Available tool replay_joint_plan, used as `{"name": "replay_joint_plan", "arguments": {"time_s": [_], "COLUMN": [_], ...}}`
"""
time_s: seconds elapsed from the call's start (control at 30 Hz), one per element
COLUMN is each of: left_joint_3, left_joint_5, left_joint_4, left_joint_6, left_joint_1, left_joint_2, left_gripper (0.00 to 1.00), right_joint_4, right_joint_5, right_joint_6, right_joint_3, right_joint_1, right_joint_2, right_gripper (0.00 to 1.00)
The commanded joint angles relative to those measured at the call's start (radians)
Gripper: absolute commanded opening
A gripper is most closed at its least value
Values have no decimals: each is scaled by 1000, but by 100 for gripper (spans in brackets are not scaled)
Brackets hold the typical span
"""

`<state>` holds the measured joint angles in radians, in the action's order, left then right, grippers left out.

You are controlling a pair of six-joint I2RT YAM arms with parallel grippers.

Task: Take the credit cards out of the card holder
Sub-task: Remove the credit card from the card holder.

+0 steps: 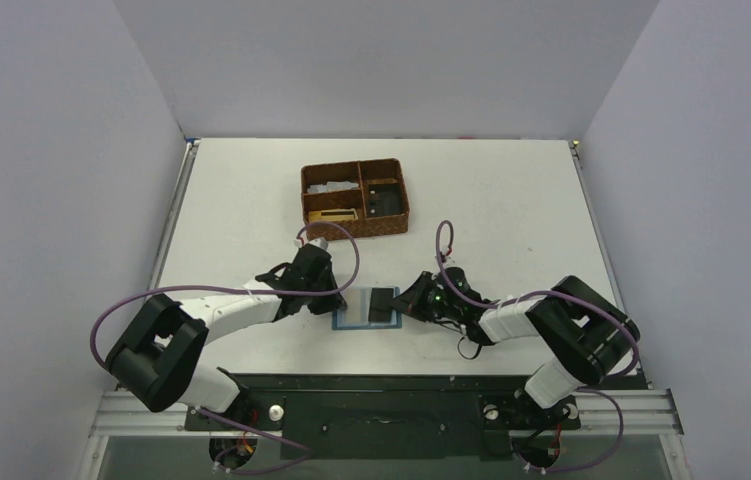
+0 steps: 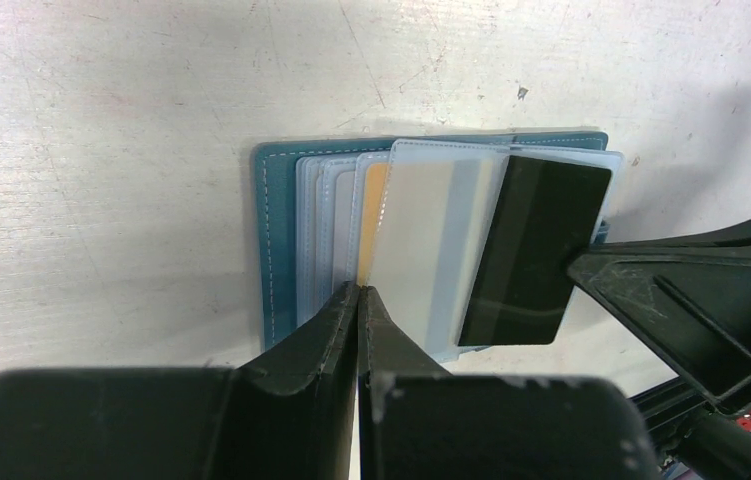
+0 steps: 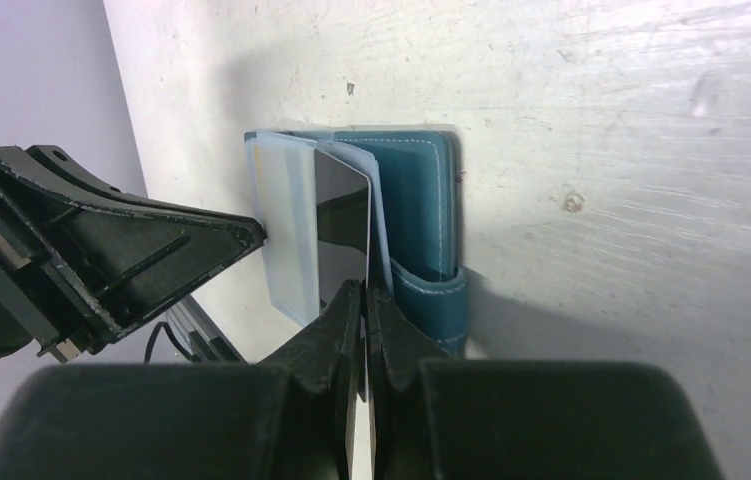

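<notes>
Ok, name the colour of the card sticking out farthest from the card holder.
The card is glossy black; left wrist view shows it best.

I see a white, scuffed table (image 1: 511,200); a brown woven basket (image 1: 356,229) sits on it toward the far side; well apart from the basket, toward the near edge, the teal card holder (image 2: 276,250) lies open and flat on the surface.
</notes>
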<state>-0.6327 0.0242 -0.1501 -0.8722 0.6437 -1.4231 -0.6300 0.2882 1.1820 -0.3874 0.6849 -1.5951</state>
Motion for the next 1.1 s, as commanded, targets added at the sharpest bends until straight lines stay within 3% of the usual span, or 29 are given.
{"name": "replay_joint_plan", "arguments": {"time_s": [0.0,0.53,0.7,0.83,1.07], "left_joint_3": [42,-49,-132,-163,-125], "left_joint_5": [-62,-49,-26,53,262], "left_joint_4": [-114,-180,-229,-230,-71], "left_joint_6": [26,61,88,87,37], "left_joint_1": [-15,-13,-13,-22,-90], "left_joint_2": [-10,55,125,164,249], "left_gripper": [0,1,30,35,41], "right_joint_4": [50,193,245,284,296], "right_joint_5": [-44,-35,-26,-19,25], "right_joint_6": [-51,-85,-89,-84,-45], "right_joint_3": [21,-25,-67,-97,-140], "right_joint_1": [-22,-28,-25,-16,-4], "right_joint_2": [77,221,277,327,402], "right_gripper": [0,0,0,0,0]}}
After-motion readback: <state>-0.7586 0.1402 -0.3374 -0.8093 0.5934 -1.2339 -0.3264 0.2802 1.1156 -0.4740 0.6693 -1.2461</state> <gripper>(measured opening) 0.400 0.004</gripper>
